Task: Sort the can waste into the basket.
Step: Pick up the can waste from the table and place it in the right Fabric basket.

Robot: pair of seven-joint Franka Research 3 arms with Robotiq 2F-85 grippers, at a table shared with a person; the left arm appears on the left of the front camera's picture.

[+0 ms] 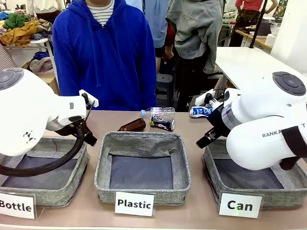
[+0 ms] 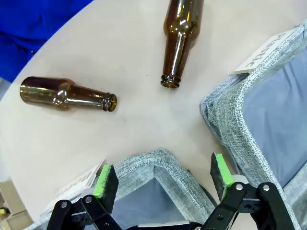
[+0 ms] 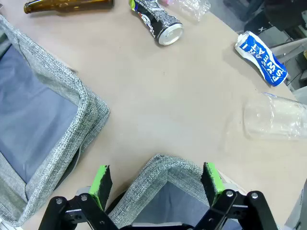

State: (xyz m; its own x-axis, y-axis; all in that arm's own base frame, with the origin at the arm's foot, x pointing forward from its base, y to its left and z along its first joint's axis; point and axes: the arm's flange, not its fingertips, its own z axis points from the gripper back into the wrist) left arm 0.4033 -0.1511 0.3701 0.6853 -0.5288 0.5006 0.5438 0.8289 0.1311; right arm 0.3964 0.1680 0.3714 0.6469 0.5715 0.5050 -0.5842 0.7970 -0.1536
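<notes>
Along the near edge, count three white cards: "Bottle" card [image 1: 17,206] at left, "Plastic" card [image 1: 134,204] in the middle, "Can" card [image 1: 240,205] at right. Behind them, three square grey fabric bins in a row: left bin [image 1: 72,184], middle bin [image 1: 144,141], and at right the basket [image 1: 211,172].

Above a corner of the left bin, the left gripper [image 2: 163,167], fingers spread wide, grasping nothing. Above a corner of the basket, the right gripper [image 3: 155,167], likewise released and empty.

Farther off, on the bare table [image 1: 192,132], two cans, both on their sides, both outside the basket:
- Black can [image 1: 162,123]: just past the middle bin's far right corner, long axis roughly left to right, bare metal end toward the right.
- Blue and white can [image 1: 200,111]: farther right, past the basket's far left corner, crushed, long axis also left to right.

Also lying flat out there:
- Two brown glass bottles [image 2: 64,93] [image 2: 180,38].
- Two clear plastic bottles [image 3: 273,122] [image 3: 189,7], one just beyond the black can, one near the blue and white can.

At the far side, one person [image 1: 103,52] in a blue hoodie.
</notes>
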